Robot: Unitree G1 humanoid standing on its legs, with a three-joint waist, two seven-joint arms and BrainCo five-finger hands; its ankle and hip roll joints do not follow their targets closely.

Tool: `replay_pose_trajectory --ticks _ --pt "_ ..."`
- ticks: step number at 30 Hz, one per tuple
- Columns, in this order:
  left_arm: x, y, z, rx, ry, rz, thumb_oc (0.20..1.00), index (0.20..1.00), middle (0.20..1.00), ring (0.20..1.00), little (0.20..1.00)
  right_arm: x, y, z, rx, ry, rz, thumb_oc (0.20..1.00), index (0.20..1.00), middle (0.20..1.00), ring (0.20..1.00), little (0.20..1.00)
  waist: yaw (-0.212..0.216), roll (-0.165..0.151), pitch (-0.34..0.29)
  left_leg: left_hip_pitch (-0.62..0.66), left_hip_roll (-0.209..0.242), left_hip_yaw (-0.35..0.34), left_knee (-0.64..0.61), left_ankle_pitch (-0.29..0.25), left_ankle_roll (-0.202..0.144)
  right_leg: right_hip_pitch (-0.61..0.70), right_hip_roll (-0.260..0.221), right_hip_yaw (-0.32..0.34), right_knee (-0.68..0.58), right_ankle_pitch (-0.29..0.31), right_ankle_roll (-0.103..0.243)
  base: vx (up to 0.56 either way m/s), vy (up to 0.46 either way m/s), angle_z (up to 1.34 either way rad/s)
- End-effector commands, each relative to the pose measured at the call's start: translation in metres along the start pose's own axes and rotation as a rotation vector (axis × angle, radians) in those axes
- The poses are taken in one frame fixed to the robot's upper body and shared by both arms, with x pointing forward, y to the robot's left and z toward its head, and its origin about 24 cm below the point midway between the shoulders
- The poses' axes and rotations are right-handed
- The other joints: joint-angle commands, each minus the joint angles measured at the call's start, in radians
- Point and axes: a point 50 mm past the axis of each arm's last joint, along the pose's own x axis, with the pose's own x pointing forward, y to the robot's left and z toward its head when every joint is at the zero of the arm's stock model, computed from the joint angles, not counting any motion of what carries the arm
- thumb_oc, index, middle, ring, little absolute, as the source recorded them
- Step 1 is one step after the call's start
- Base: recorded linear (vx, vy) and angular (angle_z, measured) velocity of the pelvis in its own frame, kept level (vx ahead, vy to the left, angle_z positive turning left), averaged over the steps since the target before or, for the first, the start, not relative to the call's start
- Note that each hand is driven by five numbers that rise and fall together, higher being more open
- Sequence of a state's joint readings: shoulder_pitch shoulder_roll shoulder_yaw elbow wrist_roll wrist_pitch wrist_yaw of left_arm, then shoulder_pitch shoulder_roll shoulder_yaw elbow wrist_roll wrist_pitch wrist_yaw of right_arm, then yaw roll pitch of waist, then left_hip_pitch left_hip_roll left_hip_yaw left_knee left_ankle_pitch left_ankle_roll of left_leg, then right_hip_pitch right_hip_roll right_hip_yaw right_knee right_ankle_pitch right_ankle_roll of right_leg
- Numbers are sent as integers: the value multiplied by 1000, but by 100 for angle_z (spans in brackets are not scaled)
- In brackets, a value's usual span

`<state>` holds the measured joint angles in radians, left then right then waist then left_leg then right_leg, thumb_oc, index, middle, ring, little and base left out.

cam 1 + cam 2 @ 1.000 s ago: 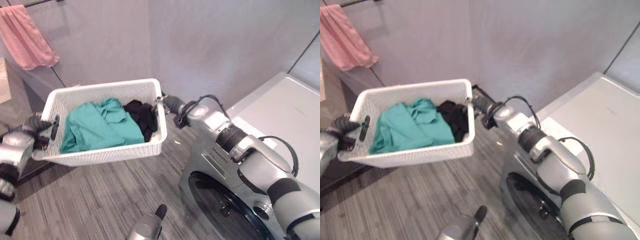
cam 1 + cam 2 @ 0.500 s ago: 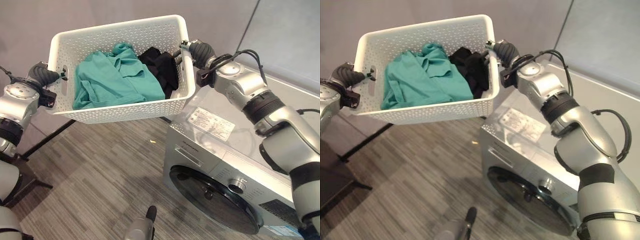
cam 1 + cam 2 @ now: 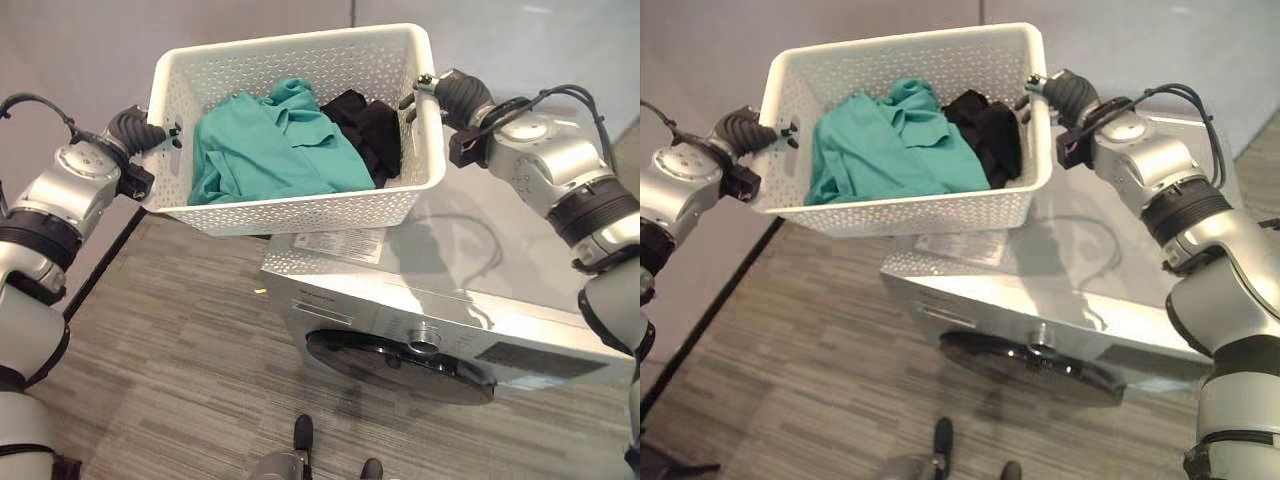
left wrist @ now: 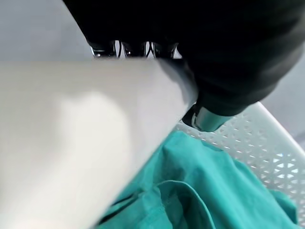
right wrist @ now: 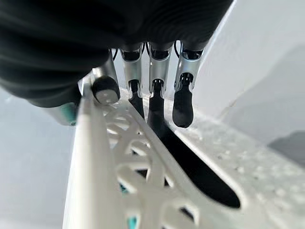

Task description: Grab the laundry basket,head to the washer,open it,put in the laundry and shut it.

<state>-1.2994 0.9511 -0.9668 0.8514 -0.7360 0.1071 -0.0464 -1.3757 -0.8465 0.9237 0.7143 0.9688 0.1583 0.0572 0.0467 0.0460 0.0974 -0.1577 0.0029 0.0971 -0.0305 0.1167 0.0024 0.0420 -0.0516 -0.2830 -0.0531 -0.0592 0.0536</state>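
Gripping basket (image 3: 300, 210) handles, left hand (image 3: 135, 130), right hand (image 3: 455, 95), washer (image 3: 440, 310) beneath.

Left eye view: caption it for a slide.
Both hands, left and right, hold the white laundry basket of clothes above the closed washer.

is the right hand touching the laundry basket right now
Touching. In the right wrist view the right hand has its fingers hooked through the handle slot of the laundry basket, thumb against the rim.
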Motion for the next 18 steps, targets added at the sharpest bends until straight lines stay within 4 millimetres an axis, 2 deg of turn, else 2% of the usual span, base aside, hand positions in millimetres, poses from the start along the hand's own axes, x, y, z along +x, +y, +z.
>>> replay_pose_trajectory --ticks 1,8,11,18 --pt "4 5 51 84 -186 13 200 200 200 200 200 -5 -17 58 26 -219 -43 200 200 200 200 200 28 7 -31 63 48 13 -57 -6 -94 0 -112 -2 -34 79 133 4 22 -49" --pt "8 -1 56 110 -183 -7 200 200 200 200 200 -20 -45 24 19 -116 -92 200 200 200 200 200 -13 16 -11 74 57 54 -57 -16 -94 -31 -116 48 -34 91 139 4 10 -31" --pt "10 -4 52 111 -164 -15 200 200 200 200 200 -25 -56 11 12 -69 -114 200 200 200 200 200 -27 19 -4 76 61 60 -57 -16 -95 -36 -114 55 -34 91 137 5 -13 -8" --pt "15 -16 49 128 -137 -36 200 200 200 200 200 -25 -67 0 -15 -1 -175 200 200 200 200 200 -31 25 5 72 65 67 -57 -16 -98 -52 -111 63 -34 94 137 0 0 0"
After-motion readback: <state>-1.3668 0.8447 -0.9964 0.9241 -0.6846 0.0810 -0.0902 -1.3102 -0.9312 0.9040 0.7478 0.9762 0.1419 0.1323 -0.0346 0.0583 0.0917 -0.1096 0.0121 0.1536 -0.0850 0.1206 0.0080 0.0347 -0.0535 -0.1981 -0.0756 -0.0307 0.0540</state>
